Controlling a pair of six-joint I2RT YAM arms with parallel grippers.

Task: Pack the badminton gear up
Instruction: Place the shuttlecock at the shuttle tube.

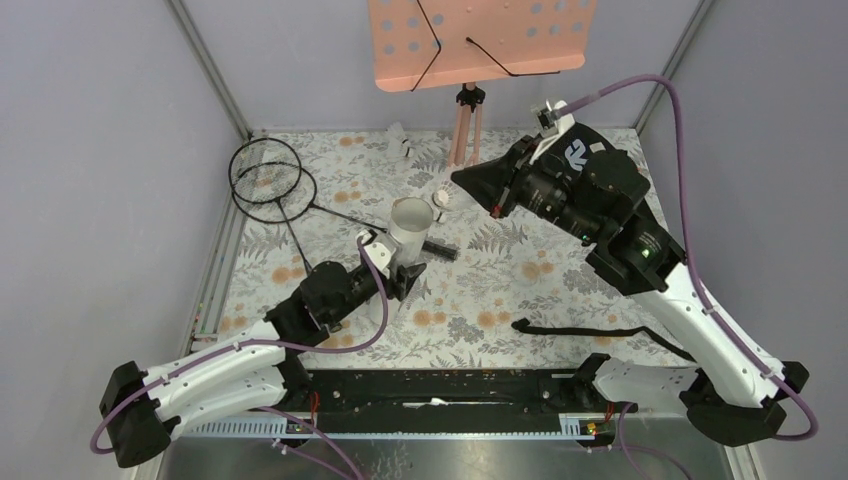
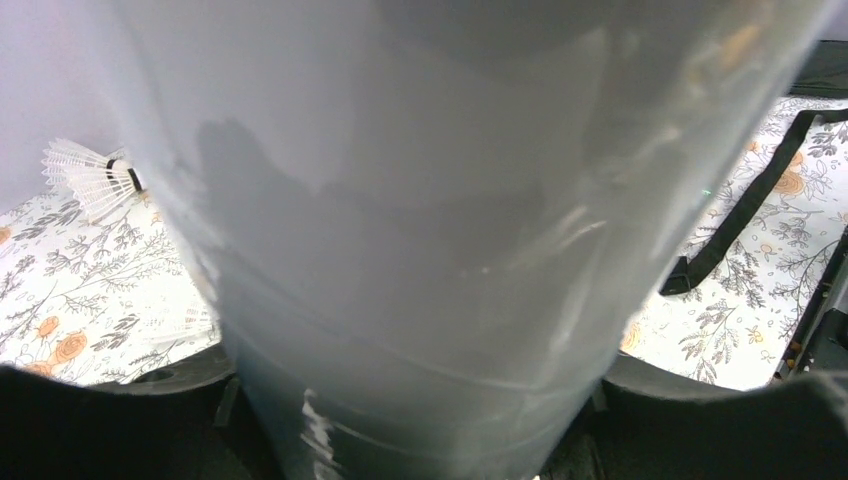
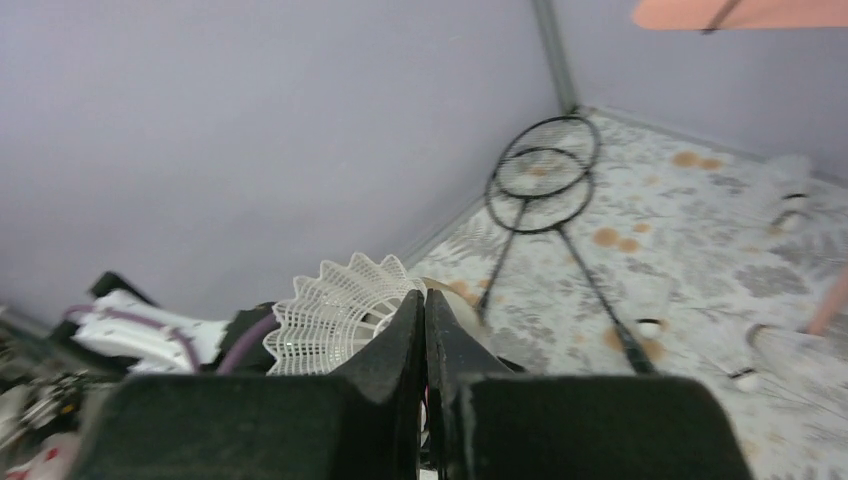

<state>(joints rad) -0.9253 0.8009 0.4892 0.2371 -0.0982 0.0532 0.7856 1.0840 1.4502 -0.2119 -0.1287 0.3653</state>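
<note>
My left gripper [image 1: 400, 268] is shut on the long white tube [image 1: 409, 228], holding it upright with its open mouth up; in the left wrist view the tube [image 2: 420, 230] fills the space between the jaws of the left gripper [image 2: 420, 410]. My right gripper [image 1: 452, 185] hangs beside the tube's mouth, shut on the skirt of a white shuttlecock [image 3: 335, 318], the same shuttlecock [image 1: 440, 200] that shows at its tip from above. In the right wrist view the right gripper [image 3: 424, 315] has its jaws pressed together. Two black rackets [image 1: 270, 180] lie crossed at the back left. The black bag [image 1: 610, 165] lies under the right arm.
The pink music stand [image 1: 480, 40] on its tripod [image 1: 465, 130] stands at the back. Loose shuttlecocks [image 1: 403, 145] lie near it, and another shuttlecock [image 2: 90, 175] shows left of the tube. The bag's black strap [image 1: 590, 330] trails across the front right of the floral cloth.
</note>
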